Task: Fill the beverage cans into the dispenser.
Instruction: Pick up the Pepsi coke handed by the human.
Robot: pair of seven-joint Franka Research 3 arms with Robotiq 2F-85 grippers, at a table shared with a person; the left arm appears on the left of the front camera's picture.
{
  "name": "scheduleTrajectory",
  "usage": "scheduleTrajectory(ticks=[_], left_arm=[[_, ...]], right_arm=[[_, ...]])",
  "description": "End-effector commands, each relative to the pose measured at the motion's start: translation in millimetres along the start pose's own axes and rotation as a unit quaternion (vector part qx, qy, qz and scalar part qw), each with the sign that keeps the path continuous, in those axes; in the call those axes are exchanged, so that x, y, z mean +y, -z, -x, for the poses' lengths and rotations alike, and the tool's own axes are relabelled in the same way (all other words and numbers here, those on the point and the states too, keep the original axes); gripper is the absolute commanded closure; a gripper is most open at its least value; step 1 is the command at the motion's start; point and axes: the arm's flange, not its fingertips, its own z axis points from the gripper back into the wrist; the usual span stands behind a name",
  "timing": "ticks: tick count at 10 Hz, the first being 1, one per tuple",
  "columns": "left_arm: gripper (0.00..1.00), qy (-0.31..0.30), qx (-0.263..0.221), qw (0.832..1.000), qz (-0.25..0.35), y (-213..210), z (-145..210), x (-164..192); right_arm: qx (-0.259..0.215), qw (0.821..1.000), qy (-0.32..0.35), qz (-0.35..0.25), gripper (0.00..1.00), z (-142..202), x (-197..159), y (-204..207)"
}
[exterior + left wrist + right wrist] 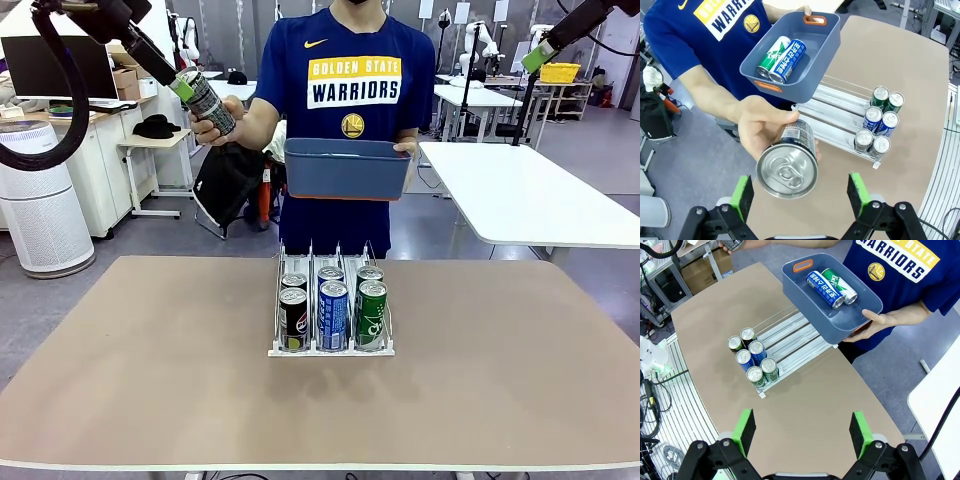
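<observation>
— Which can is yours?
— The black can (789, 167), at ten o'clock from the dispenser (331, 345), high off the worktop (150, 360). A hand (762, 132) offers it top-first, so it sits between my left fingers (743, 195). They are spread wide and not closed on it; the hand carries the weight.
— And the dispenser?
— Mid-worktop, lip toward me. Six cans (332, 315) stand at its front, two per lane: black, blue, green. I'd judge that leaves the back free for loading.
— The tub (345, 175)?
— Twelve o'clock, held level in the other hand (890, 320). A blue can (824, 288) and a green can (842, 284) lie inside, probably next.
— Your right fingers (746, 430)?
— Two o'clock, up high, released, holding nothing, clear of the handover.
</observation>
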Motion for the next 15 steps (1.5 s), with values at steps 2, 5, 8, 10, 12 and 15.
scheduleTrajectory(ticks=[2,5,8,10,12,15], left_arm=[[0.00,0.000,0.000,1.000,0.000,0,0,0],[0.00,-0.003,-0.018,1.000,0.012,10,0,23],[0.00,-0.001,-0.028,1.000,0.014,16,-4,31],[0.00,0.007,-0.026,0.999,0.030,21,-2,33],[0.00,0.012,-0.023,0.999,0.036,27,0,34],[0.00,0.014,-0.010,1.000,0.026,30,-2,39]], right_arm=[[0.005,1.000,0.003,0.001,0.00,0,1,1],[0.005,1.000,0.003,0.001,0.00,0,1,1],[0.005,1.000,0.003,0.001,0.00,0,1,1],[0.005,1.000,0.003,0.001,0.00,0,1,1],[0.005,1.000,0.003,0.001,0.00,0,1,1],[0.005,1.000,0.003,0.001,0.00,0,1,1]])
